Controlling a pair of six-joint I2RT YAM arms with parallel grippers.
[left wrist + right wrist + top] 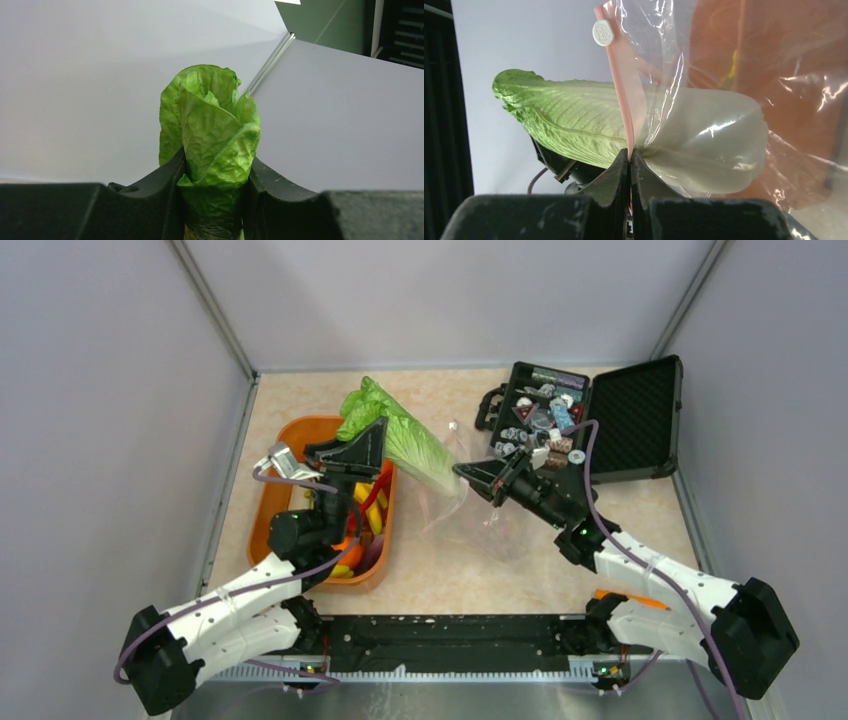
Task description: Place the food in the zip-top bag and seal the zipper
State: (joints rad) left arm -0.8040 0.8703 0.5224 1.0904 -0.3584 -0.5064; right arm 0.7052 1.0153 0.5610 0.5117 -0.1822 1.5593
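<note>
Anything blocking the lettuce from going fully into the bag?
Nothing visible. The lettuce already appears pale-end first past the zipper, inside the zip-top bag; the right gripper pinches the zipper just beneath it.

The left arm (240, 602) and right arm (660, 578) are built alike: glossy white shells on the long links, chunky matte black housings at the joints. A thin purple cable (590, 455) runs along each arm (loose loops stand off near the wrists). Each black forearm carries a small green light (578, 532). The left hand (370, 445) and right hand (468, 472) are black, with wedge-shaped fingers (616, 172) whose surfaces look scuffed and dusty. An orange patch (630, 597) by the right base may be a label. Both bases bolt to a black rail (450, 635).
</note>
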